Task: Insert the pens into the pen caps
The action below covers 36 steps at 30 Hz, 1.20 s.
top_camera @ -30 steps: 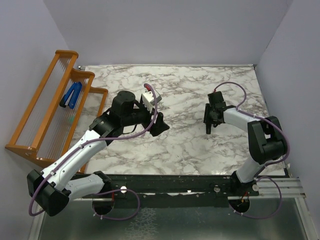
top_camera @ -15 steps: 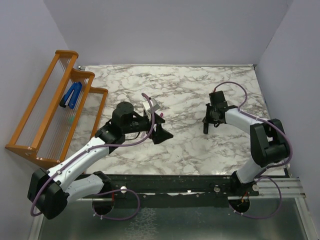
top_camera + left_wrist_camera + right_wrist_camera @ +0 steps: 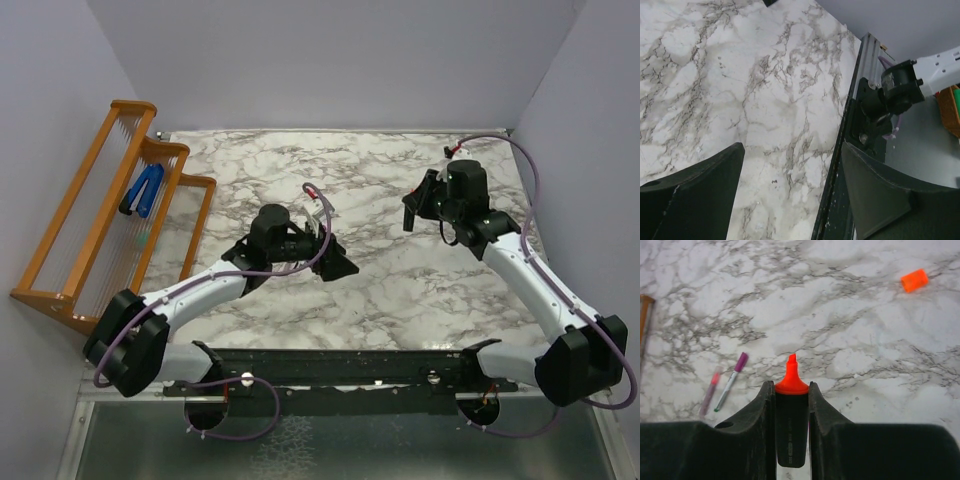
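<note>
My right gripper [image 3: 791, 385] is shut on the black marker [image 3: 791, 430], whose orange-red tip [image 3: 791, 375] sticks out past the fingertips above the marble table. The bright orange cap [image 3: 914, 280] lies on the table far ahead to the right. The thin white-grey pen [image 3: 726, 391] with a magenta-purple cap [image 3: 741, 361] on its end lies ahead left, beside the dull pink pen [image 3: 709, 394]. In the top view my right gripper [image 3: 410, 213] hovers right of centre. My left gripper [image 3: 338, 262] is open and empty over the table's middle; it shows open in its wrist view [image 3: 790, 190]. The pens and caps are hidden in the top view.
A wooden rack [image 3: 110, 210] stands along the left edge with a blue clip-shaped object [image 3: 143, 190] on it. A black rail [image 3: 350, 365] runs along the near table edge and shows in the left wrist view [image 3: 860, 125]. Grey walls close the back and sides.
My right arm has lifted and drawn back toward the far right with the marker. My left arm has stretched right along the table, its gripper now nearer the middle.
</note>
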Motion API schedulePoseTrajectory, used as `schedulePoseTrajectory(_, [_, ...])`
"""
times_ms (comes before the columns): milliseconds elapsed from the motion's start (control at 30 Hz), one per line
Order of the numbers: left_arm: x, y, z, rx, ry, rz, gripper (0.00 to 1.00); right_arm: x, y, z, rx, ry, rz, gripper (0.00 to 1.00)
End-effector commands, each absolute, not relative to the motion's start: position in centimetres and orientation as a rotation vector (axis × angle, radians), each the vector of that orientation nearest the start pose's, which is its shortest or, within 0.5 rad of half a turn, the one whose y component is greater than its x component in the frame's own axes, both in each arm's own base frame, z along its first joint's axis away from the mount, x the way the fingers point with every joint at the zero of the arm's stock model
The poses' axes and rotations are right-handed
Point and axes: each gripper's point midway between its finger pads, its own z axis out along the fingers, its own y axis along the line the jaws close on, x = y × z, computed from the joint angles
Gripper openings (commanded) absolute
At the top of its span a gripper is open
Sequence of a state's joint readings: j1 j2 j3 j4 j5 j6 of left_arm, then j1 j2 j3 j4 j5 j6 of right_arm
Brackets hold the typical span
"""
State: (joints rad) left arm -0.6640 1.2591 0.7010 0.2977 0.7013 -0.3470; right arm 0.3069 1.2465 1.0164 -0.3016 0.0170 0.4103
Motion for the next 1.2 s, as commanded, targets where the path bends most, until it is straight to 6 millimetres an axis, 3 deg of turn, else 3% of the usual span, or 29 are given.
schedulePoseTrajectory(0, [23.4,-34.6,22.2,0.754,1.720,-1.341,0.78,34.3,15.8,22.8,0.091,2.128,0.520,0.01])
schedulePoseTrajectory(200, [26.0,-37.3,22.6,0.681,1.722,-1.285,0.73,33.0,19.3,23.1,0.024,2.130,0.534,0.00])
schedulePoseTrajectory(333, [26.6,-38.6,23.2,0.660,1.708,-1.305,0.71,32.5,20.4,22.6,0.007,2.136,0.540,0.00])
schedulePoseTrajectory(900, [27.5,-40.5,21.6,0.584,1.767,-1.274,0.56,32.5,21.3,23.3,-0.008,2.114,0.556,0.00])
schedulePoseTrajectory(1167, [28.3,-40.8,22.5,0.559,1.743,-1.256,0.48,32.4,21.2,23.3,-0.018,2.111,0.539,0.00])
